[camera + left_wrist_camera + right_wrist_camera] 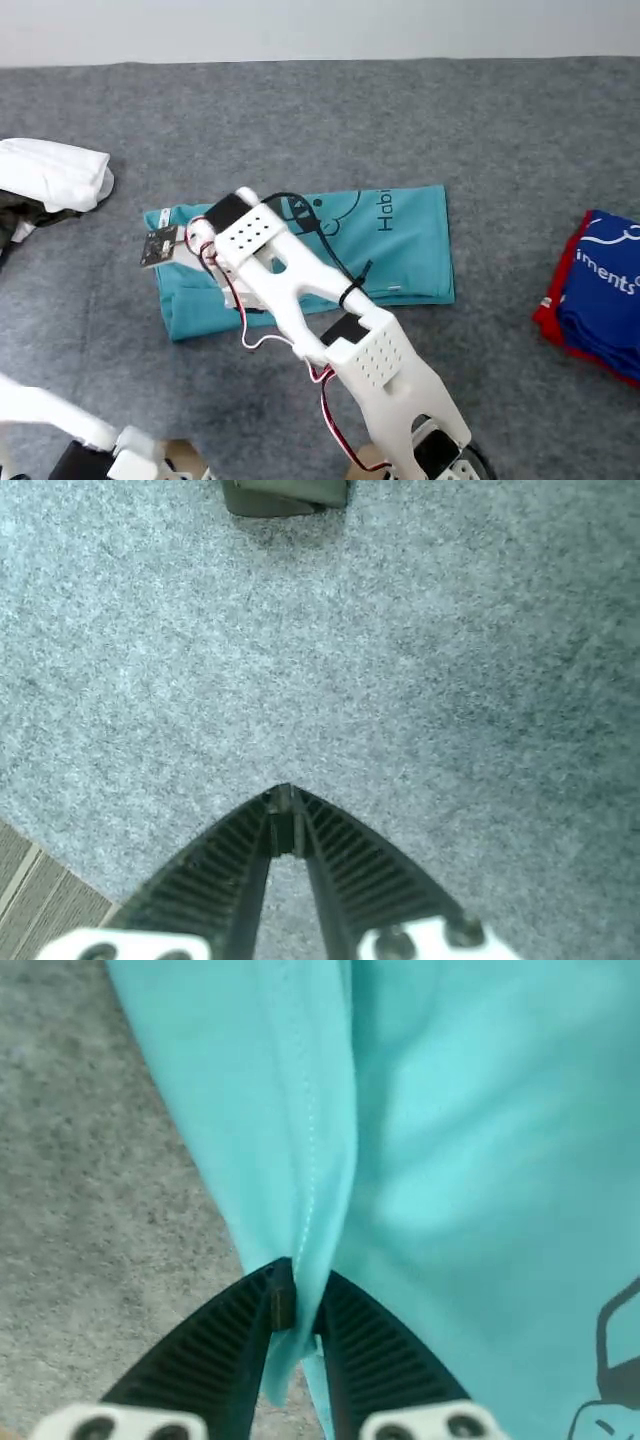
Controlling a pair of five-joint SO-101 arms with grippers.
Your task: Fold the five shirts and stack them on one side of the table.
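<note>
1 edge of the teal shirt (450, 1160) is pinched in the right gripper (297, 1310), probably best carried low and evenly; the left gripper (287, 825) is pressed together, empty.

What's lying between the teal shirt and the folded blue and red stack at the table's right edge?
Nothing. In the high view, only bare grey mat separates the teal shirt from the blue and red stack.

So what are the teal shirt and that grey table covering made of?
The teal shirt looks like soft matte knit cotton or a blend: it folds limply and shows a stitched hem. The table covering looks like grey felt or low-pile carpet, speckled and fuzzy.
</note>
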